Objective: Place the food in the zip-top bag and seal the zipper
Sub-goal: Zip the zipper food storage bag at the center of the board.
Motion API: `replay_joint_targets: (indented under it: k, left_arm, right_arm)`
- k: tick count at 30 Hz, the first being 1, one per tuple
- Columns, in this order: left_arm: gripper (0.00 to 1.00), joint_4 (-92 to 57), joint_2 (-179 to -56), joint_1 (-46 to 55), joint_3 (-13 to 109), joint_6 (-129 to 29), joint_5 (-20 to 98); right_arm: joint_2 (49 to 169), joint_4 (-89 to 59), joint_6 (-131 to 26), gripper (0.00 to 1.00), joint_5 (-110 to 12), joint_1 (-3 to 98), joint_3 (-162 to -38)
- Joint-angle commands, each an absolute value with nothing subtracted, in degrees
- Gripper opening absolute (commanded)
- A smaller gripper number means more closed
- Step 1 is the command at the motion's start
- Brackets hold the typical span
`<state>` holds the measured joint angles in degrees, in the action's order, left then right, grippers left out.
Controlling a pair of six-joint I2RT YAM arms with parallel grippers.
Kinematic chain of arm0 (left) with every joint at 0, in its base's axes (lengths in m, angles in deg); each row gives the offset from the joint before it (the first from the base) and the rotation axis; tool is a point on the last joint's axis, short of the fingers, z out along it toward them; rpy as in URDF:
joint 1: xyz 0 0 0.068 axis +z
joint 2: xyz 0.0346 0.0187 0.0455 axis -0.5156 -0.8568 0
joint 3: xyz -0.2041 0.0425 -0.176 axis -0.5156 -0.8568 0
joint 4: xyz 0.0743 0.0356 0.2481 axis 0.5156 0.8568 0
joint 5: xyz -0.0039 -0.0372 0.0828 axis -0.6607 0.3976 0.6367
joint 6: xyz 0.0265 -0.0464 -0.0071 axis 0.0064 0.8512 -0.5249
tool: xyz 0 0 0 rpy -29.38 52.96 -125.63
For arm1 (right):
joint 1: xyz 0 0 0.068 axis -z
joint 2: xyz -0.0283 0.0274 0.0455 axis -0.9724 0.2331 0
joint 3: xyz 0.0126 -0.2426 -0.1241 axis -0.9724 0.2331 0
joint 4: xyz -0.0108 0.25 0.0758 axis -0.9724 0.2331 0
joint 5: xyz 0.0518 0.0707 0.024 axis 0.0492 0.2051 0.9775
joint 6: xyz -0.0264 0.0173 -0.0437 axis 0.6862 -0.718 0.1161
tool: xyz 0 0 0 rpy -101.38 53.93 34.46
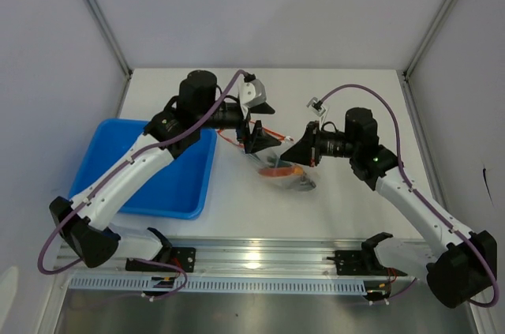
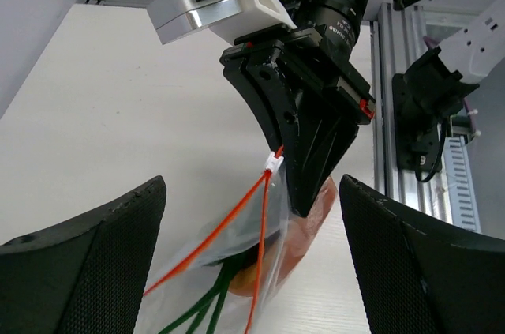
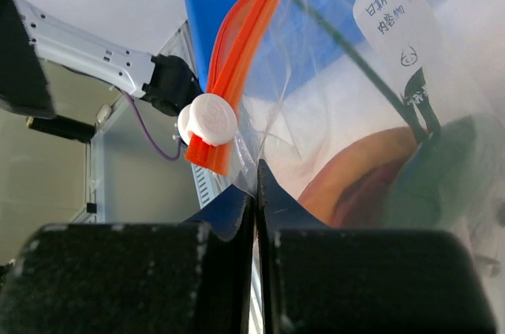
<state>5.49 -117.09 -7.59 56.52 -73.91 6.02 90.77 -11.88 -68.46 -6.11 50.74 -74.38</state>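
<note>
Right gripper (image 3: 256,196) pinches zip-top bag (image 3: 331,113); left gripper (image 2: 252,184) gapes.

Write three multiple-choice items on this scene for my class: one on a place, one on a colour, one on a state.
1. In the top view, where is the blue tray from the zip-top bag? A left B right C underneath
2. What colour is the zipper? A green B black C red-orange
3. How do the right gripper's jaws stand? A wide open B shut on the zip-top bag C out of view
Answers: 1A, the tray lies at the far left; 2C, the strip shows red-orange; 3B, the right wrist view shows them pinching the plastic.
</note>
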Motion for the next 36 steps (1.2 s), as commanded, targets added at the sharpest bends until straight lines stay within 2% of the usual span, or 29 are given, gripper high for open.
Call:
replay_joint_targets:
  k: [1, 5, 9, 13, 36]
  left_arm:
    - [0.9, 8.54, -118.96, -7.89, 62.11, -85.61, -1.05]
    - [0.78, 14.69, -122.65, -7.81, 65.55, -90.02, -5.61]
    - [0.68, 14.01, -123.36, -7.81, 64.77, -90.2, -10.46]
    - [0.57, 14.7, -124.06, -8.25, 64.15, -90.72, -10.56]
    - [0.28, 15.23, -128.81, -10.62, 65.2, -88.97, -5.63]
  right_arm:
    - [90.26, -8.88, -63.93, 0.0, -6.58, 49.89, -78.17]
    - [90.43, -8.27, -62.96, 0.0, -6.93, 49.62, -78.61]
    - [90.44, -8.09, -62.17, 0.0, -6.4, 49.36, -78.7]
    - [90.43, -8.0, -61.82, 0.0, -6.58, 49.45, -78.79]
    - [88.85, -7.56, -61.47, 0.0, -6.4, 49.36, -78.44]
